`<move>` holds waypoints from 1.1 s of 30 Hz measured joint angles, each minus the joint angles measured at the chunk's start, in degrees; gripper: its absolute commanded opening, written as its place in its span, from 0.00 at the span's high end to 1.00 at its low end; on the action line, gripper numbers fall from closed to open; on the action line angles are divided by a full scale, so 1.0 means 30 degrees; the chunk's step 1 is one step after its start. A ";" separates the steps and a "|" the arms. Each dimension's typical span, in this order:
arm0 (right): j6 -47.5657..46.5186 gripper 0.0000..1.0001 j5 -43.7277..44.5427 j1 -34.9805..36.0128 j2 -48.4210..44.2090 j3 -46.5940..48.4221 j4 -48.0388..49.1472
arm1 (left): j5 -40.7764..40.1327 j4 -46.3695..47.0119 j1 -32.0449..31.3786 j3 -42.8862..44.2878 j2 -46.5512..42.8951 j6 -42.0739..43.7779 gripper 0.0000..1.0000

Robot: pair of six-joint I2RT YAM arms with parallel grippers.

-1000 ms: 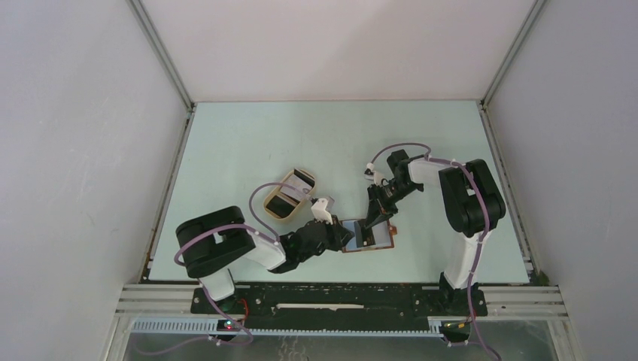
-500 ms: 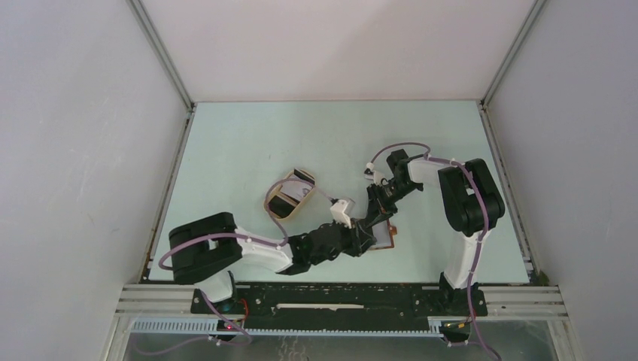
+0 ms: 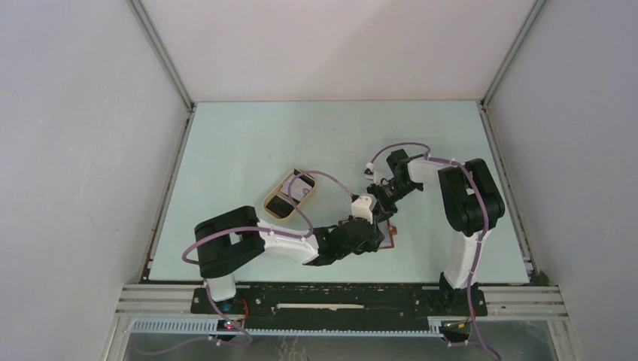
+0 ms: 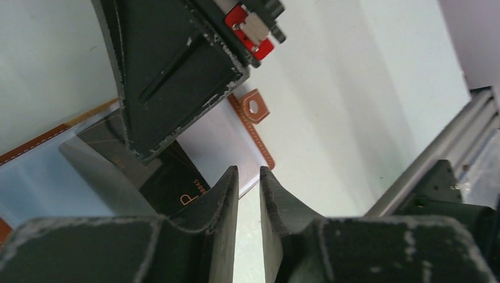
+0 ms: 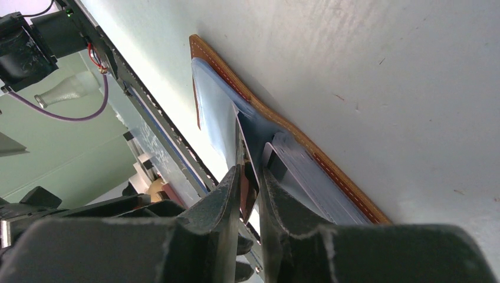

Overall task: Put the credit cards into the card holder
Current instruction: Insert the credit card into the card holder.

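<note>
Pale green table, white walls; right gripper slightly apart at card holder; left gripper slightly apart, empty.

pale green table, card holder, tan tray

The holder is reddish-brown with pale stitching along its edge (inner sleeves look bluish-white). The card is near-black with gold lettering. Pale green table; tan tray.
</note>
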 measured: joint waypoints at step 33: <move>-0.0117 0.62 0.0124 -0.0007 -0.0160 0.0248 -0.0255 | -0.3650 -0.5595 -0.0313 0.1770 0.0772 -0.1020 0.75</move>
